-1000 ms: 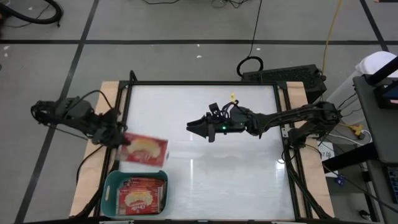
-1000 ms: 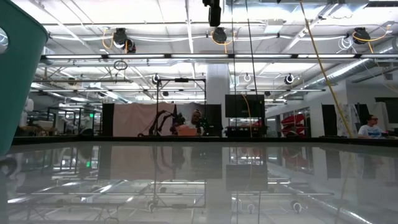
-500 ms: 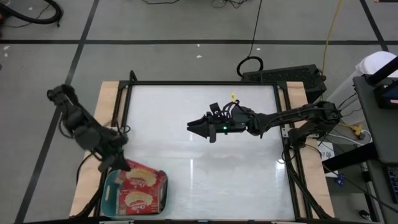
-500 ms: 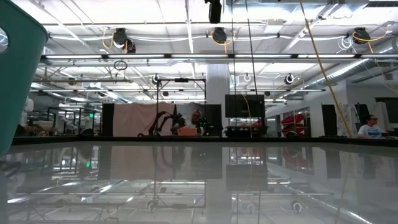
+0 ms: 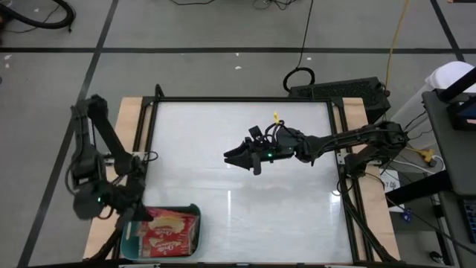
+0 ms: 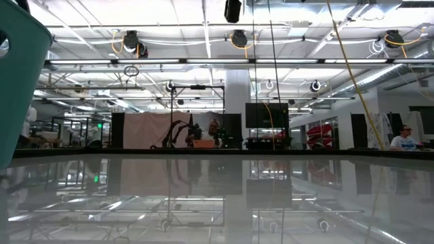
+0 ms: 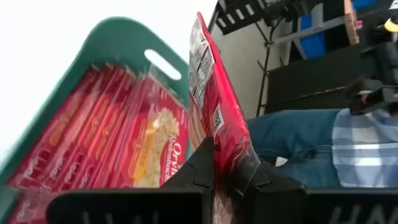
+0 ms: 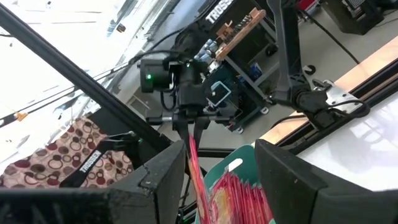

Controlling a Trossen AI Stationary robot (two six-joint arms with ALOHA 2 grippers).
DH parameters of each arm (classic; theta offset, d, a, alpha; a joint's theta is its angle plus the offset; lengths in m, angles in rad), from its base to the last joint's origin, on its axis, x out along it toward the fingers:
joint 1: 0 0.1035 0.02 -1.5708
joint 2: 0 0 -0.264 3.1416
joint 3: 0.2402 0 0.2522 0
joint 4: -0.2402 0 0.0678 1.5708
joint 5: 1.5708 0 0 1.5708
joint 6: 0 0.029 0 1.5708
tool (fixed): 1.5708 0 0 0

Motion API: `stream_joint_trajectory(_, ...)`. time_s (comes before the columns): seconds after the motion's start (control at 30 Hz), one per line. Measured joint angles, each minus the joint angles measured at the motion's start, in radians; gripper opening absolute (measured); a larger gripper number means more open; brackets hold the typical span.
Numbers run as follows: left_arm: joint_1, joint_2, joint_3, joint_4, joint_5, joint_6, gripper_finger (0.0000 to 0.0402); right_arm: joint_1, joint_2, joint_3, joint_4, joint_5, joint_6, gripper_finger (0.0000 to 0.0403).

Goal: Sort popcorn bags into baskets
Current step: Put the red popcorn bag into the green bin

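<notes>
My left gripper is shut on a red popcorn bag at the far left corner of the teal basket. The right wrist view shows that bag hanging edge-on below the left gripper, over the basket. Several red packets stand on edge inside the basket. My right gripper is open and hovers over the table's middle, its fingers pointing toward the left edge. In the low view only the basket's wall shows at the left. My left gripper pinches the red bag by one edge between its two fingers. The fingers come from above, pointing down. The bag stands on edge in the hold, lifted clear, with its free end over the packets in the basket.
The white table top stretches bare to the right of the basket. A black frame rims the table. The right arm reaches in from the right edge. A person's legs in jeans show beyond the table in the left wrist view.
My left gripper has carried the bag from the table's left edge toward the near edge and is still moving at the basket. The arm has swung upright, and the bag has turned from lying flat to standing on edge. The right arm has kept still.
</notes>
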Motion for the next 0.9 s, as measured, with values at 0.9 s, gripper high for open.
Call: stream_joint_trajectory(0.9,-0.169,0.241,0.000,0.025,-0.165,-0.114,0.0028,0.000,0.000,0.000,-0.003,0.145,0.031,0.0187)
